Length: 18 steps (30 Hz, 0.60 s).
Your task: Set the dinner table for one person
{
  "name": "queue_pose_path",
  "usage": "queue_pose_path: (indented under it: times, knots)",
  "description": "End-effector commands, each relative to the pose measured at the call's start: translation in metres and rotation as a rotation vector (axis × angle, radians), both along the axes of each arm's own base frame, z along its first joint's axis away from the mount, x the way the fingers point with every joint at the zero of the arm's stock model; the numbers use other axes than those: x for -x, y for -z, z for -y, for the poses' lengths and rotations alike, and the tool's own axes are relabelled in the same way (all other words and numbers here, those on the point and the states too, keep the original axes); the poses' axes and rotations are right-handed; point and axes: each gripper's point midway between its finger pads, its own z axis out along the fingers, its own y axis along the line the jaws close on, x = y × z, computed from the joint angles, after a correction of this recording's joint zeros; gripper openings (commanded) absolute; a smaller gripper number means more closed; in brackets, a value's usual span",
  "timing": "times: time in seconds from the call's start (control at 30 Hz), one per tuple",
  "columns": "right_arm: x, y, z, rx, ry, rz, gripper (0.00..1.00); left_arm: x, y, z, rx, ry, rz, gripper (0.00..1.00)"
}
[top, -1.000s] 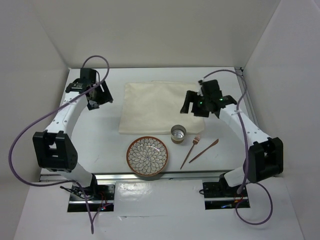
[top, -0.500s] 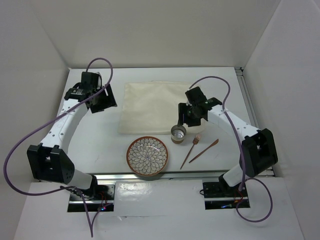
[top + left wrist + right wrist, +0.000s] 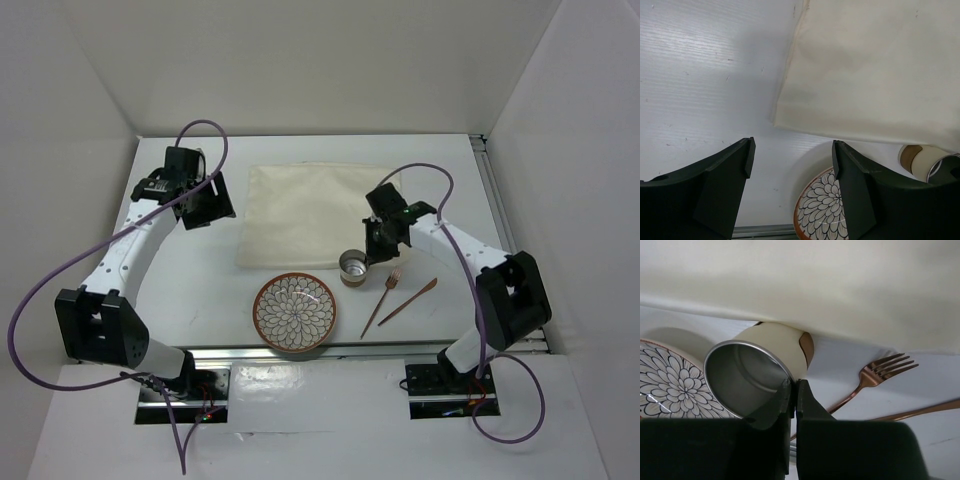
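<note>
Dinner table [image 3: 200, 290]: right hand [image 3: 794, 388] pinching cup [image 3: 772, 340] rim; left hand [image 3: 791, 150] spread open.

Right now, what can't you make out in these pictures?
- The plate: the right wrist view shows only a slice; the left edge and the right gripper cut it off.
- The cup: its far end is hidden by the mat edge, same view.
- The thin utensil beside the fork: too small in the top view to name; the right wrist view crops its end.
- The fork handle: behind the right gripper there.
</note>
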Motion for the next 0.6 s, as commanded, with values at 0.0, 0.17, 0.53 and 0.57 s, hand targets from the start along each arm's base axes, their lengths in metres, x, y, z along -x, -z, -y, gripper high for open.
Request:
queue_pose_path:
  times: [0.0,0.17,0.53,0.57]
  knots:
    - [-0.015,-0.016,-0.005,0.009,0.009,0.048,0.0,-0.002,-0.011,0.005,0.012,0.026,0.035,0.8]
    - [-0.052,-0.067,-0.002,0.014,0.023,0.186,0.0,-0.004,-0.026,0.005,0.008,0.035,0.071,0.8]
    - [-0.215,-0.096,0.036,-0.082,0.254,0.226,0.0,0.017,-0.027,0.007,0.005,0.048,0.102,0.92]
    - [-0.225,-0.093,0.043,-0.075,0.286,0.225,0.0,0.018,-0.025,0.006,-0.003,0.057,0.107,0.92]
